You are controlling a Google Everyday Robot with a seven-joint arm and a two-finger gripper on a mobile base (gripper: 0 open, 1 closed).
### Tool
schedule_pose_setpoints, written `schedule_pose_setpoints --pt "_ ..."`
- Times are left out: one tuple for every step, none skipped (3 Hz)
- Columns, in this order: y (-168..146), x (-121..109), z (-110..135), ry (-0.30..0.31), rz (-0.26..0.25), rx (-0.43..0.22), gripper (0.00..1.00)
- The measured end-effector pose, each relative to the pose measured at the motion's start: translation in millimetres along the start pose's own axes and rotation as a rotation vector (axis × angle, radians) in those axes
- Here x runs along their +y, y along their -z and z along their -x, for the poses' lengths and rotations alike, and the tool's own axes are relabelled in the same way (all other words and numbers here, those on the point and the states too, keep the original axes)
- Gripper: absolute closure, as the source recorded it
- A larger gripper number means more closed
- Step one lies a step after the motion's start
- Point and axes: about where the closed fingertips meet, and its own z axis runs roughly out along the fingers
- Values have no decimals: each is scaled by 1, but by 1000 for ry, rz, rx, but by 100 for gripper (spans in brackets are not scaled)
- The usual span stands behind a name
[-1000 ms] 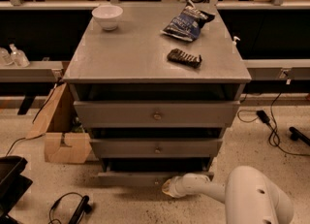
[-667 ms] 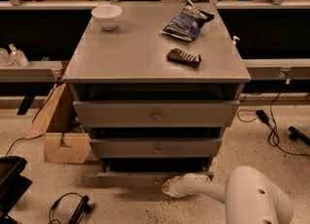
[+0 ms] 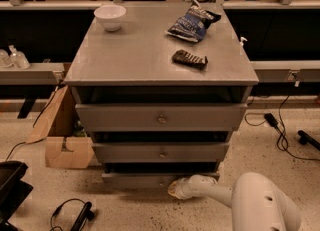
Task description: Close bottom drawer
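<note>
Three grey drawers stack in the cabinet, and the pincer [image 3: 176,188] sits low by the floor at the end of a white arm [image 3: 260,205] that reaches in from the lower right. The bottom drawer [image 3: 135,179] lies just left of the pincer. Its slim front is right at the pincer's tip, though I cannot tell whether they touch, and a dark gap shows above it. Whether the pincer is released or clenched cannot be told.

Straight above the pincer is the middle drawer [image 3: 200,152], and above that the top drawer [image 3: 115,117]. Higher still, the tabletop [image 3: 125,57] carries a dark snack bar [image 3: 190,59] above the pincer, a blue chip bag [image 3: 192,22] beyond that, and a white bowl [image 3: 110,16] up to the left. Well left of the pincer, a cardboard box [image 3: 62,137] stands on the floor beside the cabinet.
</note>
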Motion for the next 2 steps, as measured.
schedule_pose_setpoints --pt "-2 -27 -4 31 -30 2 100" --pt "-2 -27 -4 31 -30 2 100"
